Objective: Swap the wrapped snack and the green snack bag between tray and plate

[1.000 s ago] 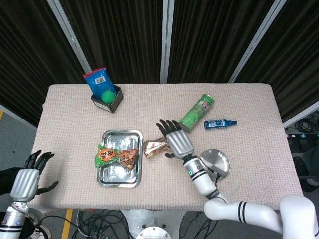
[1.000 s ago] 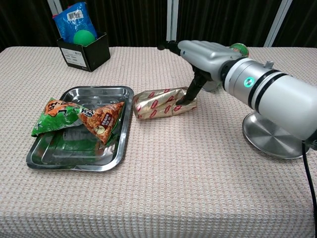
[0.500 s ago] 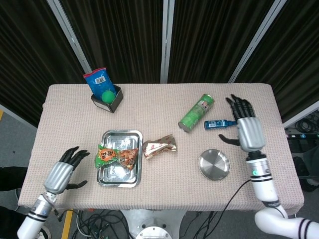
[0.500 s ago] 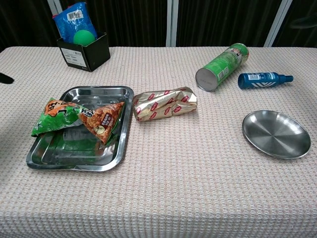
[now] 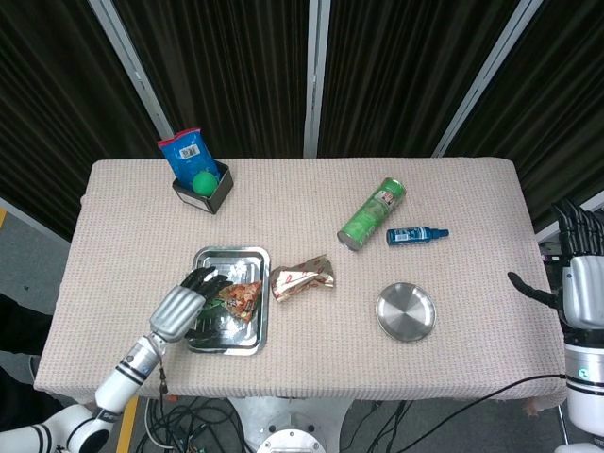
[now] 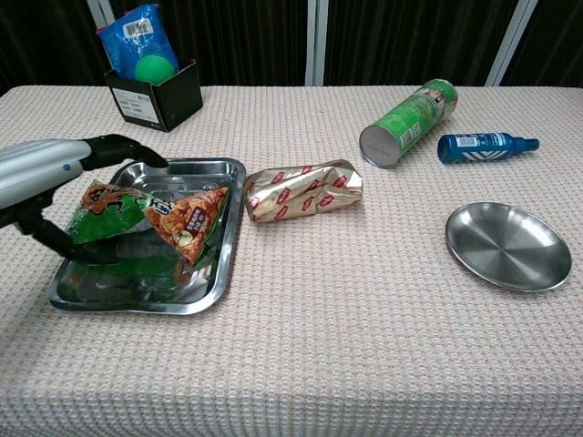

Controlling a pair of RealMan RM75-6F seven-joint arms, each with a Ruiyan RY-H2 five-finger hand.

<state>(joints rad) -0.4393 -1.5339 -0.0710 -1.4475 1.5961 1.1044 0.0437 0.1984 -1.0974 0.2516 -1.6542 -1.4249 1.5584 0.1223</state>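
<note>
1. Green snack bag (image 6: 137, 221) lying in the steel tray (image 6: 193, 298) at the left of the table (image 5: 283, 198), spread across the tray's far half, orange end pointing right.
2. Wrapped snack (image 6: 303, 190) resting on the table just right of the tray, well apart from the round steel plate (image 6: 506, 246) at the near right.
3. Left robot hand (image 6: 55, 187) arched over the bag's left end, fingers (image 6: 127, 147) apart above it, thumb low at the near side; contact not clear, nothing lifted.
4. Right robot hand (image 5: 583, 274) off the table's right edge, fingers spread, holding nothing.
5. Bag judged light, soft and crinkly, likely slick film; apt to fold or slide under pressure.
6. Best hold probably a pinch across the flat body or the sealed edge, not the puffed middle.
7. Wrapped snack probably firmer, foil slippery; grasp across its short width.
</note>
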